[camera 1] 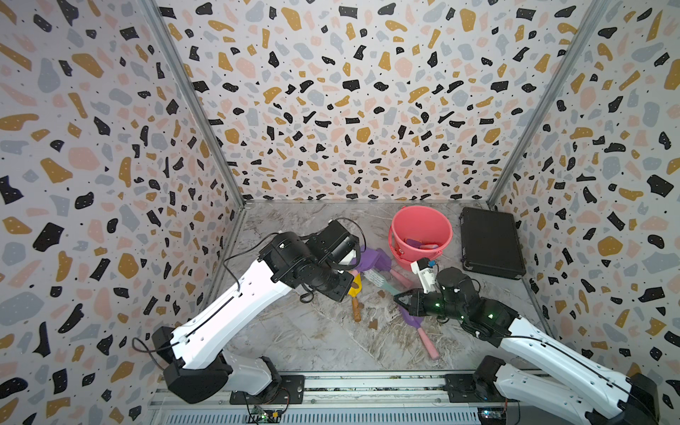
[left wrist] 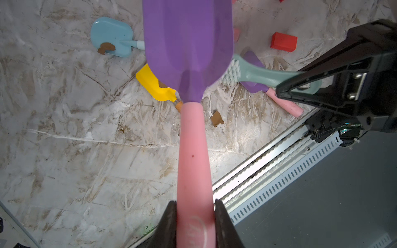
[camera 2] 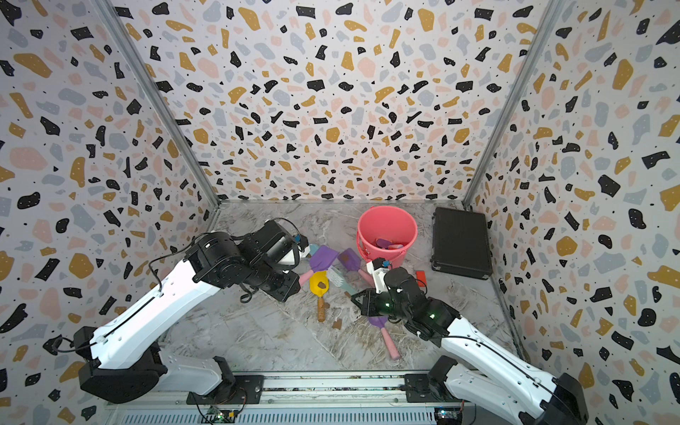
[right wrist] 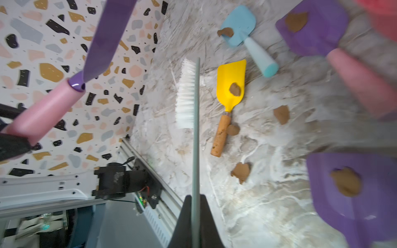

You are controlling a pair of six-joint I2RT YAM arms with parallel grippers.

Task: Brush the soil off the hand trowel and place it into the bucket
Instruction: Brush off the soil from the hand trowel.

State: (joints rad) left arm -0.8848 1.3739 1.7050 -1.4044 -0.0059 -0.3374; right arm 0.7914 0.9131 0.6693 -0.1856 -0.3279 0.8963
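Obs: your left gripper (left wrist: 194, 206) is pinching the pink handle of the hand trowel (left wrist: 187, 43), jaws pressed on both sides near the handle's end. Purple blade pts away from the wrist cam; the face you see there reads plain purple. In a top view the hand trowel (camera 2: 323, 257) hangs above the table (camera 2: 257, 338), left of the bucket (camera 2: 386, 224) and near it, not in it. Your right gripper (right wrist: 194, 199) is clamped tight on the thin grey-green handle of the brush (right wrist: 187, 96), seen edge-on, white bristles facing twd the held blade. From the left wrist cam the bristle head sits at the blade's edge; contact vs. small gap: cannot tell. Bucket stands upright at the back w/ purple and pink items inside, black case (camera 1: 491, 243) beside it on the right. Soil (right wrist: 281, 114) lies as loose brown blobs on the marble. More blobs sit on other tools lying flat on the table: yellow trowel (right wrist: 231, 75) w/ cork-coloured handle, light-blue trowel (right wrist: 240, 23), second purple trowel (right wrist: 311, 32) by the bucket, third purple trowel (right wrist: 335, 214) partly under your right arm. Red block (left wrist: 283, 41) lies near the bucket.
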